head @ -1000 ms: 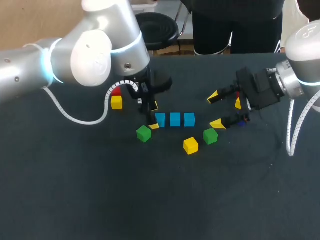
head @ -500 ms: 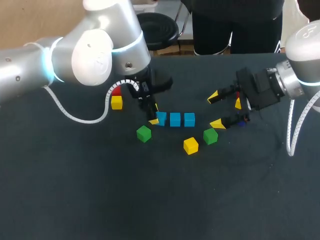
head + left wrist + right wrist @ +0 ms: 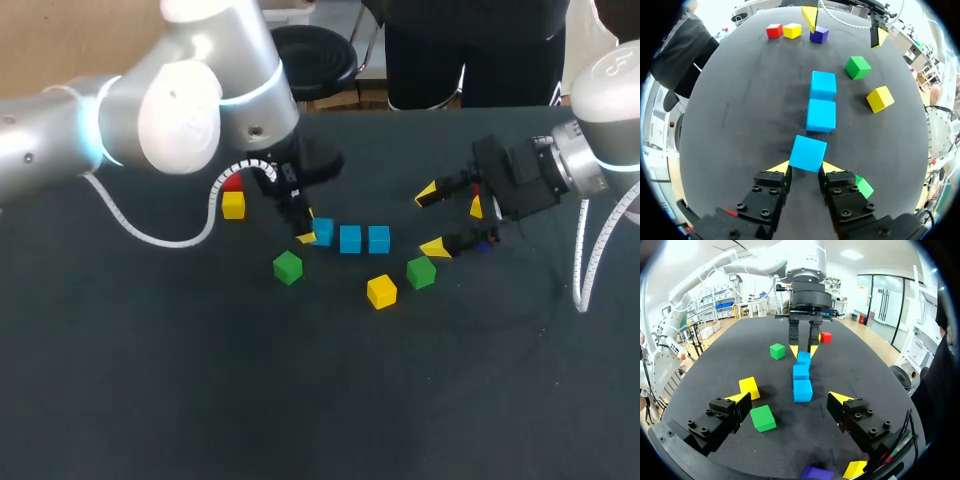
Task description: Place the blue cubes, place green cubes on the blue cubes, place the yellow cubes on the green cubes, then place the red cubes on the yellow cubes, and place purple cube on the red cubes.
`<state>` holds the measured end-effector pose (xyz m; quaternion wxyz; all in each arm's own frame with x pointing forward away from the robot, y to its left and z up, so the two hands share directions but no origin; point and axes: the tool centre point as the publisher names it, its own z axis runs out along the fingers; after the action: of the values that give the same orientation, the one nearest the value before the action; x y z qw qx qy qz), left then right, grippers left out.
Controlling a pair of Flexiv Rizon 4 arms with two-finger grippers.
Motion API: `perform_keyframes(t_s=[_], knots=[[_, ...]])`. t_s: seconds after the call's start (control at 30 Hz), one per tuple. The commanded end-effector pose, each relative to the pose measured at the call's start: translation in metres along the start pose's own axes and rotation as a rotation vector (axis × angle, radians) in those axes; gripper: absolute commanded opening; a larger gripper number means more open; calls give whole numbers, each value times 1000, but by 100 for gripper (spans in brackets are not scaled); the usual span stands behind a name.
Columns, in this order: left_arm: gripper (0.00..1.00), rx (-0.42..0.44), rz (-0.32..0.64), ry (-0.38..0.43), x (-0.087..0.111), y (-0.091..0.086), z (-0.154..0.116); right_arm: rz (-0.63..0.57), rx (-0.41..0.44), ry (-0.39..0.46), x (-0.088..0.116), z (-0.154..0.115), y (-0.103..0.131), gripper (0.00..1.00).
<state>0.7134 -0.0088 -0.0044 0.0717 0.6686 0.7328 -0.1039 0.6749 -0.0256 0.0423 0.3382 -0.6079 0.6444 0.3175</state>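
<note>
Blue row (image 3: 350, 238) laid; no upper tier started.
Left gripper (image 3: 805, 167) at end blue cube (image 3: 808, 153), hold cannot be told; right gripper (image 3: 431, 220) wide, empty, 3 o'clock of row. Green cubes (image 3: 288, 267) loose at 4 and 8 o'clock.

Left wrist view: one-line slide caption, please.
Left gripper at the nearest blue cube of a row of three, with a green cube and a yellow cube beside it.
</note>
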Motion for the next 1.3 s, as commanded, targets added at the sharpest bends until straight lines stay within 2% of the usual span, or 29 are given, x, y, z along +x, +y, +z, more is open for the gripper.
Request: perform_keyframes(t_s=[0.03,0.4,0.77,1.3], knots=[[0,-29,-29,4,7,-6,-4,-1,0,-2,0,0,0,100],[0,-86,-115,16,6,-10,-11,-1,0,-2,0,0,0,100],[0,-76,-130,16,3,-20,-11,-1,0,-2,0,0,0,100],[0,-47,-156,-4,2,-20,-5,-1,0,-2,0,0,0,100]])
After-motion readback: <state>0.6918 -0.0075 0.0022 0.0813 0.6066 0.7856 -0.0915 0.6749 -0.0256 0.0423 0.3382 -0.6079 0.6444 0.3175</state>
